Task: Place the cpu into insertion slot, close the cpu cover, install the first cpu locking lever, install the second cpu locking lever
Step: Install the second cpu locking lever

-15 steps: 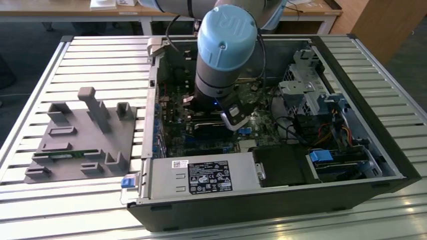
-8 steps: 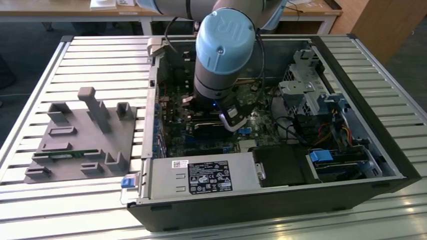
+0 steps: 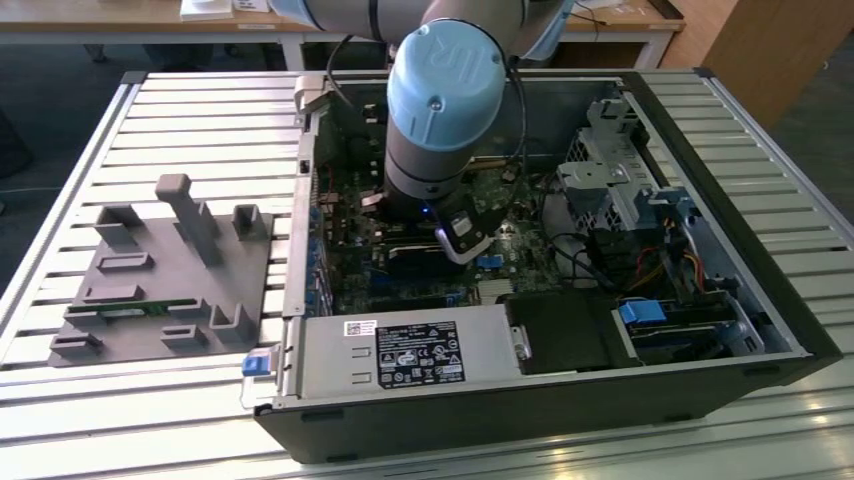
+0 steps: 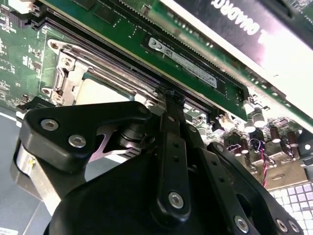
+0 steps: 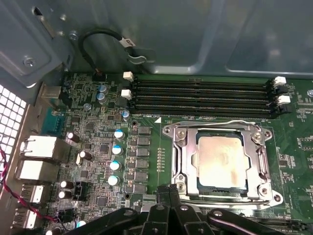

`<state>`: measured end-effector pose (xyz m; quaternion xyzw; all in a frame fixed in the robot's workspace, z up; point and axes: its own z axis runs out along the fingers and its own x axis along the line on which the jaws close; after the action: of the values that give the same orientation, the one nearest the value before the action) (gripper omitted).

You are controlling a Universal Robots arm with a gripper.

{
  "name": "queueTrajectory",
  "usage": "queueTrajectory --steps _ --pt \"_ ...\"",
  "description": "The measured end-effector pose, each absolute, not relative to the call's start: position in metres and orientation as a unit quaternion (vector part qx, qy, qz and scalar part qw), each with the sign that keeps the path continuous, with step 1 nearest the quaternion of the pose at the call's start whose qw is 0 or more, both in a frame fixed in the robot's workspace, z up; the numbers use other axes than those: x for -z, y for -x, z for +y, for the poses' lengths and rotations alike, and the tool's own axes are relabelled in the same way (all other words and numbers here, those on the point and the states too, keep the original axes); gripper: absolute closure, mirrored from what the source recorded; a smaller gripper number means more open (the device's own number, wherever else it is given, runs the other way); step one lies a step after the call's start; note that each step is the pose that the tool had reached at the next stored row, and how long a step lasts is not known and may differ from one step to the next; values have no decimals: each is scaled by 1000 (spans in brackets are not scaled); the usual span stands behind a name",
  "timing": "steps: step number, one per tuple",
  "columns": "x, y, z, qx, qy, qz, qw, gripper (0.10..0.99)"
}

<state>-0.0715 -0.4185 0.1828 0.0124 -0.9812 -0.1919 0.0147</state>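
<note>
The cpu (image 5: 220, 160), a silvery square chip, lies flat in the insertion slot (image 5: 182, 183) on the green board. The cpu cover (image 5: 184, 152), a thin metal frame, lies down around the chip. A wire lever (image 5: 215, 122) runs along the slot's edge nearest the memory slots, and another lever (image 5: 266, 159) runs along the opposite side. My gripper (image 5: 170, 190) is shut with nothing between its black fingers, its tip just off one corner of the slot. In the second wrist view the gripper (image 4: 172, 98) ends beside the cpu (image 4: 100, 93). In the exterior view the gripper (image 3: 461, 248) reaches down into the open computer case.
Several long black memory slots (image 5: 200, 95) lie beside the slot. A fitted memory module (image 4: 186, 61) stands close to the fingers. The power supply (image 3: 400, 355) and drive cage (image 3: 614, 175) crowd the case. A grey fixture (image 3: 160, 270) sits on the slatted table at the exterior view's left.
</note>
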Motion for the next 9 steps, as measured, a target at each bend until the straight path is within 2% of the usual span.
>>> queueTrajectory --steps 9 --pt "-182 72 -418 192 -12 -981 14 980"
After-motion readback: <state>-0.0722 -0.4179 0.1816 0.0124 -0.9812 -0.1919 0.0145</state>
